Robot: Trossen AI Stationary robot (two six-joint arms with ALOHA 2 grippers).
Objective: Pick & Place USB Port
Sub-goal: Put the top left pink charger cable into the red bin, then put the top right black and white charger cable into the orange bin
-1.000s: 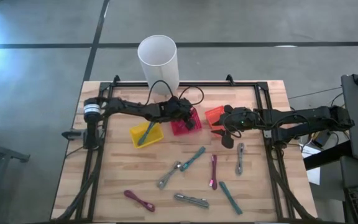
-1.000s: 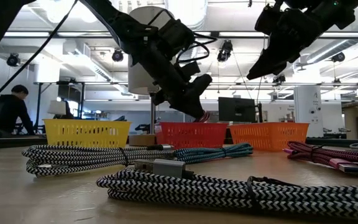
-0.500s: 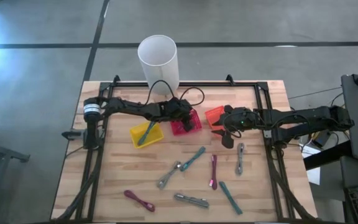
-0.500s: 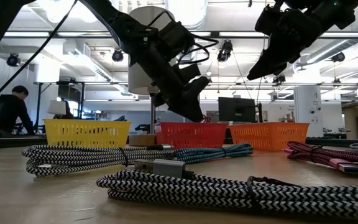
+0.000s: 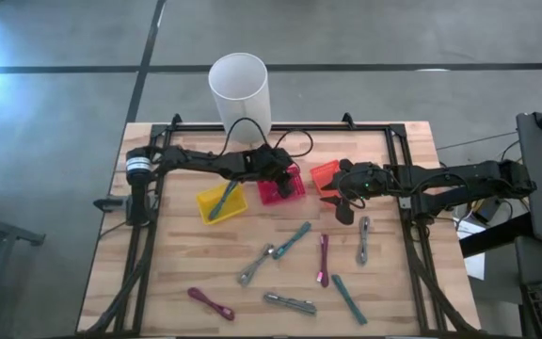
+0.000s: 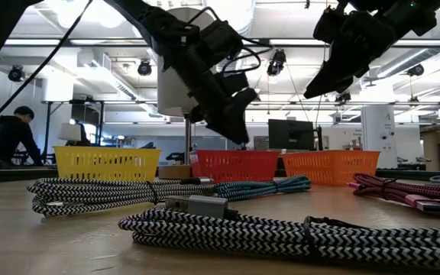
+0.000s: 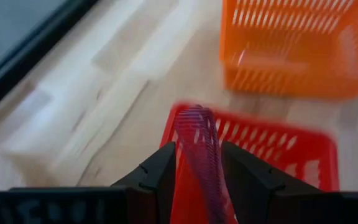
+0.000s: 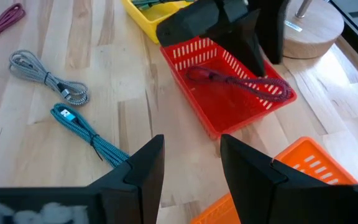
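Note:
A maroon USB cable [image 8: 235, 81] lies in the red basket [image 5: 280, 185], one end on the basket floor and its looped end [image 8: 278, 90] on the rim. My left gripper [image 5: 285, 174] hangs open just above it; in the left wrist view the cable [image 7: 197, 124] shows between the spread fingers. My right gripper [image 5: 343, 209] waits open with nothing between its fingers, in front of the orange basket [image 5: 326, 176]. In the low view both grippers, the left [image 6: 235, 130] and the right [image 6: 319, 84], hang above the baskets. My left gripper stands over the maroon cable with a finger on either side of it, slanting down from the table's left. Whether a finger [image 7: 160, 174] touches the cable I cannot tell; the cable rests on the red basket, not lifted.
A yellow basket [image 5: 222, 202] holding a teal cable stands left of the red one. A white cylinder on a wooden base [image 5: 240, 89] rises behind them. Several bundled cables, among them teal [image 5: 292, 240], grey [image 5: 255, 264] and maroon [image 5: 324, 259], lie on the table's near half.
My left gripper has let go of the maroon cable over the red basket and tipped its fingertips up a little; the maroon bit seen at its fingertips in the low view is gone from there.

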